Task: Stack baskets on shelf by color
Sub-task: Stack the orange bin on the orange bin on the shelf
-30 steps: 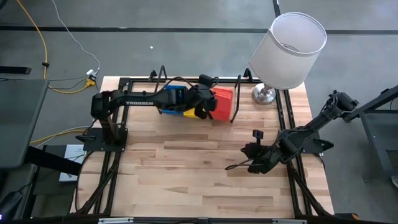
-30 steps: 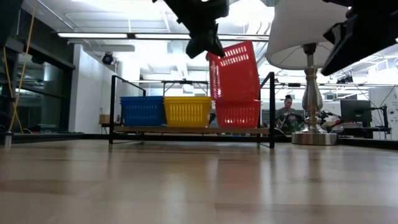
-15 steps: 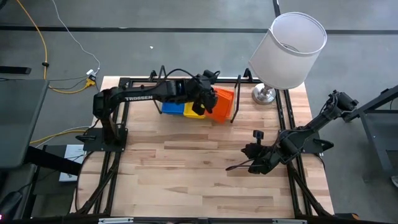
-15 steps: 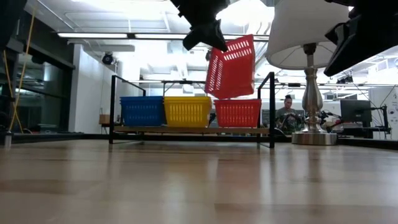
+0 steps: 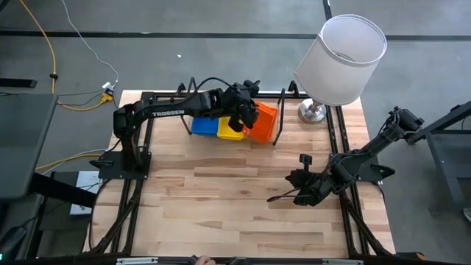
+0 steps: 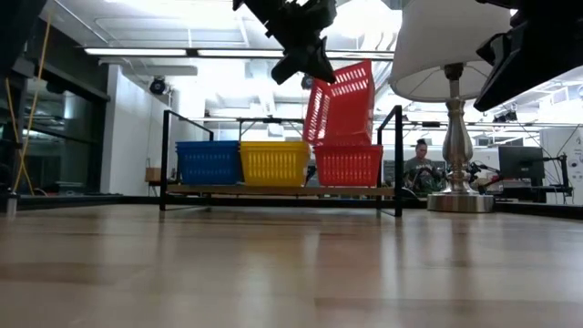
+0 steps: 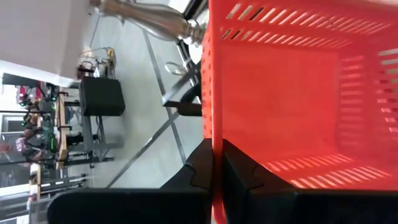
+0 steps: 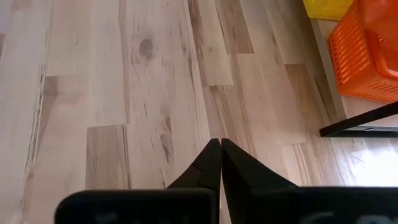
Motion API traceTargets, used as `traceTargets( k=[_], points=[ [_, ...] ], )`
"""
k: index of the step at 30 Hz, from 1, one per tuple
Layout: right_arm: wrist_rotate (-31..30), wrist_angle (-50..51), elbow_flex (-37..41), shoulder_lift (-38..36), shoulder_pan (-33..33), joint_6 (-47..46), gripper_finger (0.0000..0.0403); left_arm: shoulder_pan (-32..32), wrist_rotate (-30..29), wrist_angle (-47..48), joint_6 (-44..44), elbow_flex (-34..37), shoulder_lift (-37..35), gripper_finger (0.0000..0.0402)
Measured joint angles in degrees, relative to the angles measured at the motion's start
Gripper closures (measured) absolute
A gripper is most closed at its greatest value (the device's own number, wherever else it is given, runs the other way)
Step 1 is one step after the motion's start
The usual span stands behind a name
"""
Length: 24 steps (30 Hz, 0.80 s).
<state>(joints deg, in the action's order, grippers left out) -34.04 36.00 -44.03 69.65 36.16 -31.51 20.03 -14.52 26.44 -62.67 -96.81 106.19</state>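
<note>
Overhead and table-level views of a two-arm station with a basket shelf at the far edge of the wooden table (image 5: 243,199).

Left arm: it reaches across the shelf (image 6: 273,190), a light-wood board in a black wire frame. The left gripper (image 6: 301,55) is closed on the rim of an orange-red basket (image 6: 342,107); in the left wrist view the two dark fingers (image 7: 198,171) pinch the basket's side wall (image 7: 211,93) between them, with its slotted interior facing the camera. In the low view the held basket is tipped steeply, its open side turned sideways, and hangs over the right end of the shelf. Its lower edge sits at the top of the orange-red stack (image 6: 349,166) resting there; whether the two touch cannot be told.

Shelf contents: from left to right in the low view, a blue stack (image 6: 209,162), a yellow stack (image 6: 272,163) and the orange-red stack, standing side by side and upright. How many baskets make up each stack cannot be told. From above, the blue (image 5: 203,126) and yellow (image 5: 229,132) stacks show partly under the left arm.

Right arm: it waits low over the table's right side, well apart from the shelf. The right gripper (image 8: 220,163) has its fingers pressed together and holds nothing.

Other items: a table lamp (image 5: 341,59) with a white shade stands at the far right corner, just beside the shelf's right end. A person (image 6: 422,157) sits in the room behind.
</note>
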Motion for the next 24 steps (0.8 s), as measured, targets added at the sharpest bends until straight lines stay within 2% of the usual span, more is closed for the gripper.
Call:
traceTargets(
  k=[15, 24],
  points=[
    [0.0, -0.26, 0.0, 0.0, 0.0, 0.0, 0.0403, 0.35, 1.43, -2.31, -1.19, 0.04, 1.11, 0.0394],
    [-0.01, -0.26, 0.0, 0.0, 0.0, -0.02, 0.0403, 0.35, -0.74, -2.38, -1.09, 0.04, 1.11, 0.0391]
  ],
)
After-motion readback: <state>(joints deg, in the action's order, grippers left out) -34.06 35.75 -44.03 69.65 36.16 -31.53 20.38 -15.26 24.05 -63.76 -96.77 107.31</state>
